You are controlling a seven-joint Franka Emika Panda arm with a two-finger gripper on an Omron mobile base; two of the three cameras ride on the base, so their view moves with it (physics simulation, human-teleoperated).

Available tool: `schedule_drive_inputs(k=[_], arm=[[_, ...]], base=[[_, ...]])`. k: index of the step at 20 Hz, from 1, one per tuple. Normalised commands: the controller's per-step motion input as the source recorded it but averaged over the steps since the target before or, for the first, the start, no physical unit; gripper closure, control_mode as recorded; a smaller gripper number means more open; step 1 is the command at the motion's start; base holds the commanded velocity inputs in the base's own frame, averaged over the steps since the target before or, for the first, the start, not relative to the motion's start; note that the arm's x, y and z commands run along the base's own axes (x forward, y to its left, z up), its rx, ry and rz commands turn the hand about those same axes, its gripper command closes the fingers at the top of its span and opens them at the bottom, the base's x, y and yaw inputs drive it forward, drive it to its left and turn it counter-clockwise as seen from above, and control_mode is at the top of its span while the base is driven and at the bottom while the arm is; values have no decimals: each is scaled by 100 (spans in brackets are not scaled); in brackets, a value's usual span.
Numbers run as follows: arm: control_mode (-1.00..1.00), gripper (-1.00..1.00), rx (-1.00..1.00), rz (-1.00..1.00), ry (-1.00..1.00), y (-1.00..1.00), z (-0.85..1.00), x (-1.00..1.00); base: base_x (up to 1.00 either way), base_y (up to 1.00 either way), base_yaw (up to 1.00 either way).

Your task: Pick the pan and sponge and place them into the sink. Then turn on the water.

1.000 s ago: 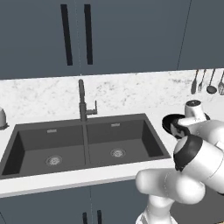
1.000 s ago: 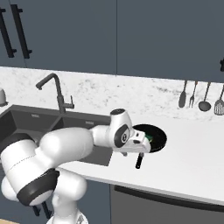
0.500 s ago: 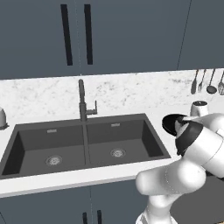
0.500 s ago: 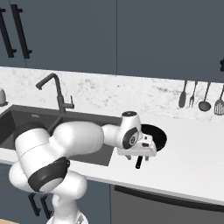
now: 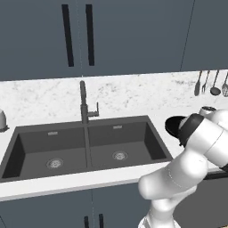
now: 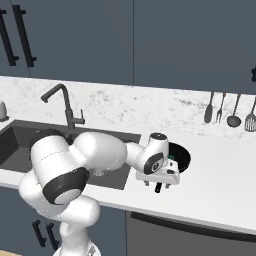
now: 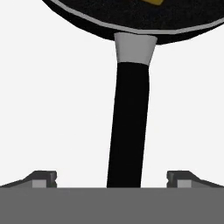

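The black pan point(image 6: 182, 154) rests on the white counter to the right of the sink point(image 5: 147, 142), partly hidden behind my hand; its rim also peeks past my arm point(image 5: 173, 125). A sliver of the yellow sponge point(image 7: 151, 2) lies inside the pan point(image 7: 109, 15). The pan's straight handle point(image 7: 127, 131) runs down between my two fingertips point(image 7: 43, 177). My gripper point(image 7: 111, 177) is open, low over the handle with one finger on each side and a gap to both. My gripper point(image 6: 162, 181) sits at the handle's near end. No water runs from the faucet point(image 5: 83, 101).
Utensils point(image 6: 221, 107) hang on the back wall at the right. A small grey object point(image 5: 2, 121) stands at the counter's far left. A dark appliance front point(image 6: 190, 235) sits below the counter on the right. Dark cabinets with black handles point(image 5: 78, 35) hang above.
My arm's elbow has risen and the hand has shifted slightly right and lower, closer over the pan's handle. The pan and sink have not moved.
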Motion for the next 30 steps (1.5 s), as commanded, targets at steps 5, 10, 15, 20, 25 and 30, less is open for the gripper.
schedule_drive_inputs(k=[5,10,15,20,25,30], arm=[[-100,-100,5,4,0,0,-26,17],[-100,-100,0,4,0,2,-17,23],[-100,100,0,5,0,0,-34,1],[-100,100,0,4,0,-12,-34,0],[-100,100,0,4,-4,-2,-14,-2],[-100,100,0,8,-17,36,28,-23]], base=[[0,0,0],[0,0,0],[0,0,0],[0,0,0],[0,0,0],[0,0,0]])
